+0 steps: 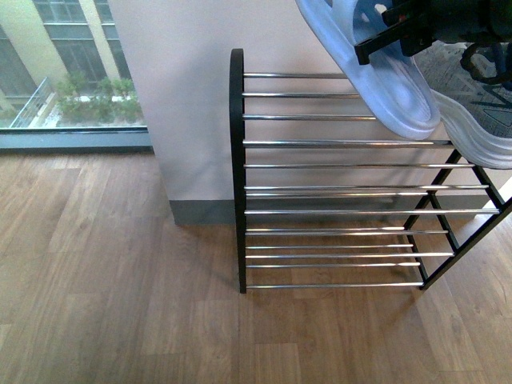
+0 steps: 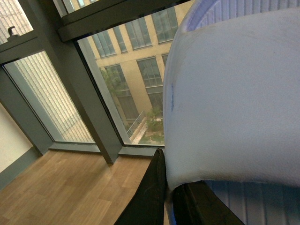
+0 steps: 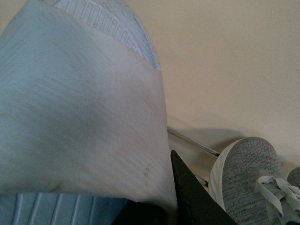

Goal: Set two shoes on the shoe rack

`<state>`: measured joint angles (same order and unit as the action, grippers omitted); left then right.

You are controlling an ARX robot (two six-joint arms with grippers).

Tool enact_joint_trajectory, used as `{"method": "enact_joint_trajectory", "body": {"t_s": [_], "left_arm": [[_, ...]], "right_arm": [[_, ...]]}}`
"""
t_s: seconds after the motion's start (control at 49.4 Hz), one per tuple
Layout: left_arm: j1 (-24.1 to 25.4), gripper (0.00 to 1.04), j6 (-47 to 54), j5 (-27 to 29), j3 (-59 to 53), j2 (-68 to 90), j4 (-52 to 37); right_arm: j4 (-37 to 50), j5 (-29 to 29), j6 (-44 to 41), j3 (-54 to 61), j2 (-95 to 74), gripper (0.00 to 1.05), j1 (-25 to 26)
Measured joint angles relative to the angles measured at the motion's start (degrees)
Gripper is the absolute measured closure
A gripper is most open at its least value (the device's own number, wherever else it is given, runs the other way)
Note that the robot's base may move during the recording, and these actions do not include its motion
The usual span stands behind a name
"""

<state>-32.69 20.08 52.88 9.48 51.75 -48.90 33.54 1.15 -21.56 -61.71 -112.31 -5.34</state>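
We start at the left pincer (image 2: 176,204): its dark jaws are closed on the strap of a pale blue slide sandal (image 2: 234,103). The right pincer (image 3: 164,212) likewise grips a second slide (image 3: 79,103), and both fingers show. In the front view, the right-held slide runs from 11 o'clock to 5 o'clock, with its toe hanging over the upper tiers of the shoe rack (image 1: 237,160). The bars of the rack run 9 o'clock to 3 o'clock, and most of it lies at 7 o'clock from that pincer. A grey sneaker (image 3: 243,180) already sits near a chrome bar (image 3: 192,140), just beside the right-held slide, so the right arm is nearer to it. We cannot make out a second sneaker. We judge that neither pincer holds a sneaker.
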Motion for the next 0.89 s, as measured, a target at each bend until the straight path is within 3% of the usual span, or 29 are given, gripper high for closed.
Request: {"method": "enact_joint_trajectory", "body": {"t_s": [0.365,0.648,0.892], "left_arm": [[0.0,1.03,0.02,0.0,0.0,0.0,0.0],[0.0,1.03,0.0,-0.02,0.0,0.0,0.0],[0.0,1.03,0.0,-0.02,0.0,0.0,0.0]], "right_arm": [[-5.16,7.37,-4.9,-14.01,-12.72,1.03,1.79],[-6.86,12.52,-10.88,-16.98,-17.84,1.03,4.44],[-9.68,15.47,-10.95,-19.91,-19.89,1.03,6.38]]}}
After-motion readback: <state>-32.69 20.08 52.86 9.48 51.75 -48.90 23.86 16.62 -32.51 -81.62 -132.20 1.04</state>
